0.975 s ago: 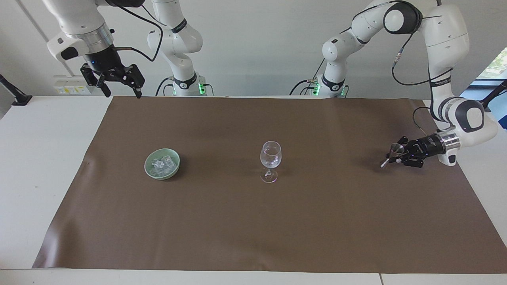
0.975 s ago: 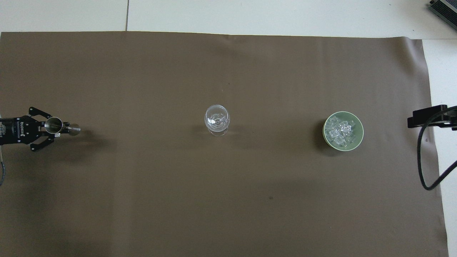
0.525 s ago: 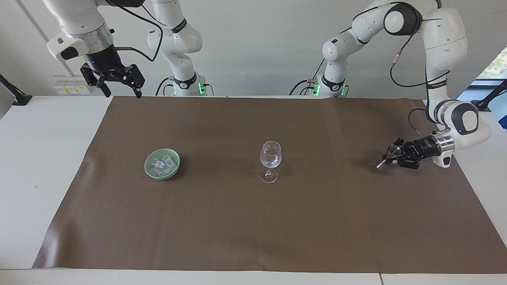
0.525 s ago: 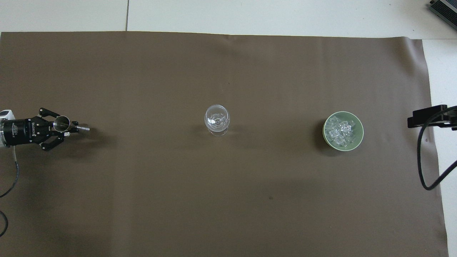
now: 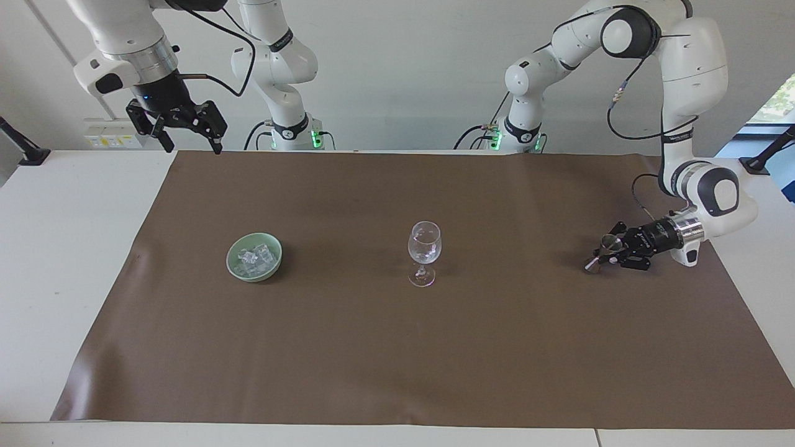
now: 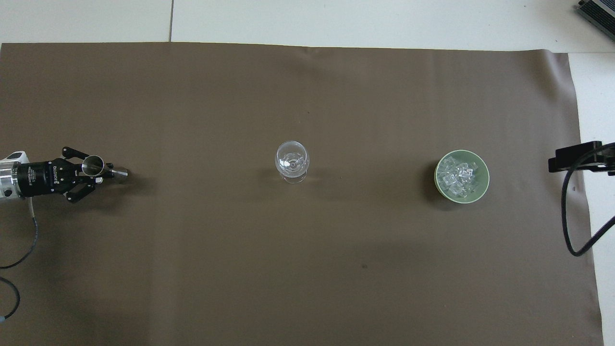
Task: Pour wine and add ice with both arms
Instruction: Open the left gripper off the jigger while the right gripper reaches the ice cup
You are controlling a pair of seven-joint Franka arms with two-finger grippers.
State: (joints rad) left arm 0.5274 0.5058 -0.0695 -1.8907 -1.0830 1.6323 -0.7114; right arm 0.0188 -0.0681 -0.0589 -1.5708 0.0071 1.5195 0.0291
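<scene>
A clear wine glass [image 5: 424, 245] [image 6: 292, 161] stands upright at the middle of the brown mat [image 5: 397, 360]. Toward the right arm's end sits a pale green bowl [image 5: 231, 261] [image 6: 485, 176] holding the ice [image 5: 253, 257] [image 6: 459, 174]. My left gripper [image 5: 612, 249] [image 6: 99, 172] hangs low over the mat at the left arm's end. It is shut on a small double-ended metal jigger [image 5: 592, 265] [image 6: 92, 164], which is tilted. No wine shows; I cannot see inside the jigger. My right gripper [image 5: 192, 144] waits open and empty, high over the mat's edge beside the bowl.
White tabletop borders the mat on three sides. A black cable [image 6: 574, 226] of the right arm hangs over the mat's edge beside the bowl. A dark device [image 6: 598, 12] lies at the table's corner farthest from the robots.
My left gripper has carried the jigger a little toward the wine glass and slightly lower over the mat. The right arm, the glass and the bowl have not moved.
</scene>
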